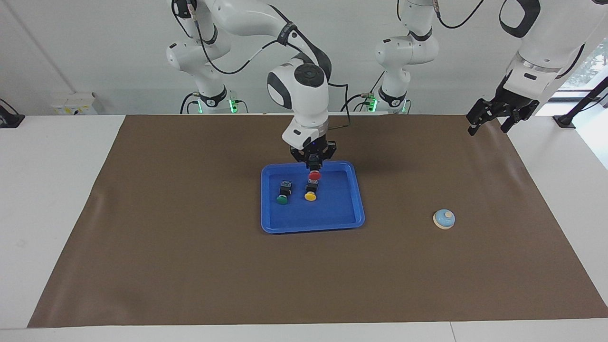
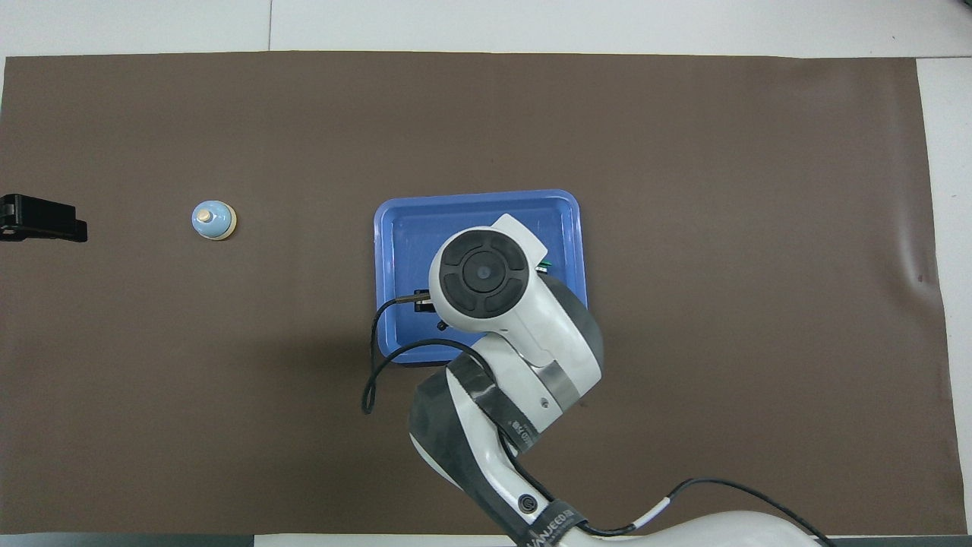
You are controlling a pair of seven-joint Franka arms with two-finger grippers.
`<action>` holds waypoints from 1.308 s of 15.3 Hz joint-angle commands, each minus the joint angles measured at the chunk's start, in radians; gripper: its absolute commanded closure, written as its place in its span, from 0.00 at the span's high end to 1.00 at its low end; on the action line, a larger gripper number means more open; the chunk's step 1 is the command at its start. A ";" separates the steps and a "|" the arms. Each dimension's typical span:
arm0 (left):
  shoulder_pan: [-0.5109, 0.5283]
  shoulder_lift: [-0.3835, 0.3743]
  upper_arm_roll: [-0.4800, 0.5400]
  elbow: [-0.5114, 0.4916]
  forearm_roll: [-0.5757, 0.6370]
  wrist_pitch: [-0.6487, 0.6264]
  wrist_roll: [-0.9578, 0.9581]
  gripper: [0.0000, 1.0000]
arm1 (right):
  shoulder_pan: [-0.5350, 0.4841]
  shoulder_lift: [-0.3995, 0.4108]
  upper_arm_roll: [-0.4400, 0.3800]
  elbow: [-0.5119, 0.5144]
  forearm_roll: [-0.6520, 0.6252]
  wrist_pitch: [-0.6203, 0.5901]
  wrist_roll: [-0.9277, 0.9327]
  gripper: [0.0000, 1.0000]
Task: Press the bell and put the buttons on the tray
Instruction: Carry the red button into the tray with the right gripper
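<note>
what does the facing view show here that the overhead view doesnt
Only the facing view shows the right claw shut on the red button, held over the tray, plus the yellow button and the whole green button lying in the tray. Only the overhead view shows the top of the right arm's wrist covering those buttons, with just a green sliver showing. Both show the bell toward the left arm's end and the waiting left claw, open.

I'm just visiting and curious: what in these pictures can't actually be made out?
- Overhead view: the right arm's wrist covers the red button, the yellow button and most of the green button in the tray.
- Overhead view: the left gripper is cut off by the edge.
- Facing view: whether the red button touches the tray.
</note>
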 commanded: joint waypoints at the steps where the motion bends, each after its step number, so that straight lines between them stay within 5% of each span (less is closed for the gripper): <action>1: -0.008 -0.008 0.006 -0.010 0.014 0.000 0.003 1.00 | 0.023 0.092 -0.006 0.047 0.010 0.057 0.009 0.00; 12: -0.008 -0.008 0.006 -0.010 0.014 0.002 0.003 1.00 | 0.084 0.122 -0.006 -0.082 0.000 0.313 -0.039 0.00; 17: -0.008 -0.008 0.006 -0.010 0.014 0.002 0.003 1.00 | 0.088 0.133 -0.008 -0.077 0.003 0.308 -0.031 0.00; 18: -0.008 -0.008 0.006 -0.010 0.014 0.000 0.003 1.00 | 0.088 0.133 -0.006 -0.076 0.005 0.307 -0.028 0.10; 19: -0.008 -0.008 0.006 -0.010 0.014 0.002 0.003 1.00 | 0.089 0.131 -0.008 -0.074 0.005 0.305 -0.025 0.96; 20: -0.008 -0.008 0.006 -0.010 0.014 0.002 0.003 1.00 | 0.092 0.130 -0.008 -0.071 0.008 0.295 -0.011 1.00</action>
